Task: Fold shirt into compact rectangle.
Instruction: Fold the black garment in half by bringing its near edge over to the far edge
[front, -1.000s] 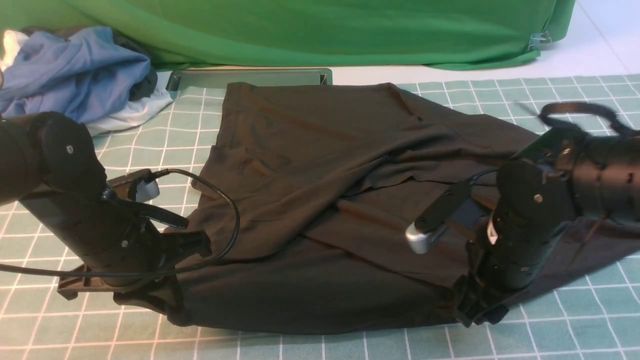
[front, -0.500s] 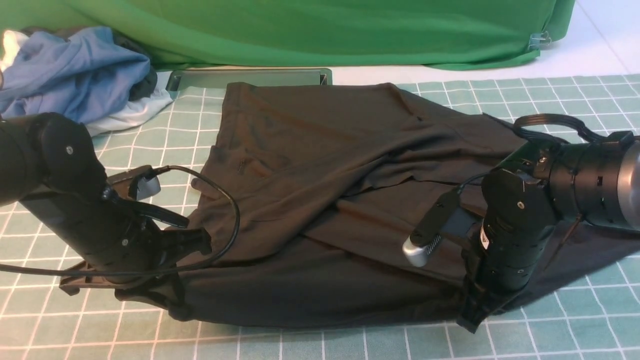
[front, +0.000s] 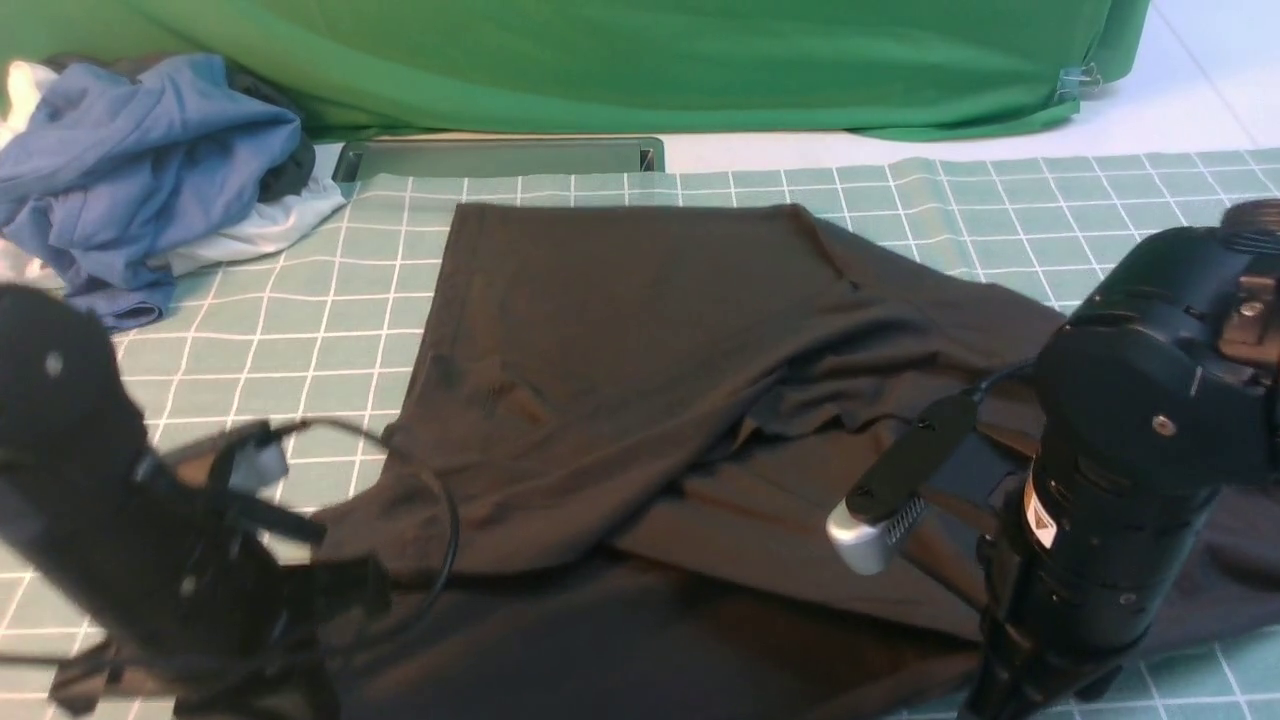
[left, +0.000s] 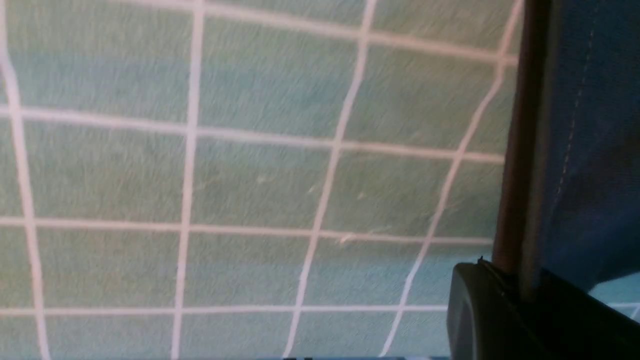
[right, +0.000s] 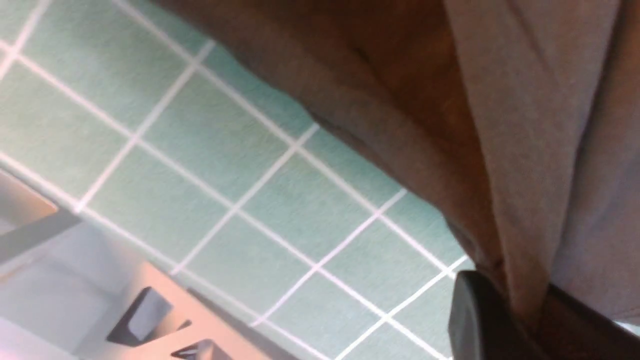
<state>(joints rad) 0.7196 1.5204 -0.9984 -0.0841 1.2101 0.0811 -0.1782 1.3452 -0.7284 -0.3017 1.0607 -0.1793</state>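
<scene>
While your left claw (left: 520, 300) and right claw (right: 520, 305) each pinch the shirt's (front: 620, 350) near edge, its far part lies on the tabletop (front: 300, 300)

We take this for robot lab, rig staged for recording. We see green backdrop cloth (front: 620, 60) pinned with binder clip (front: 1078, 78), gridded teal mat (front: 300, 330) over table (front: 800, 148), heap of blue and white garments (front: 140, 170) at far left, and black left arm (front: 90, 480) and right arm (front: 1140, 440) with silver camera (front: 868, 530) on right wrist.
</scene>
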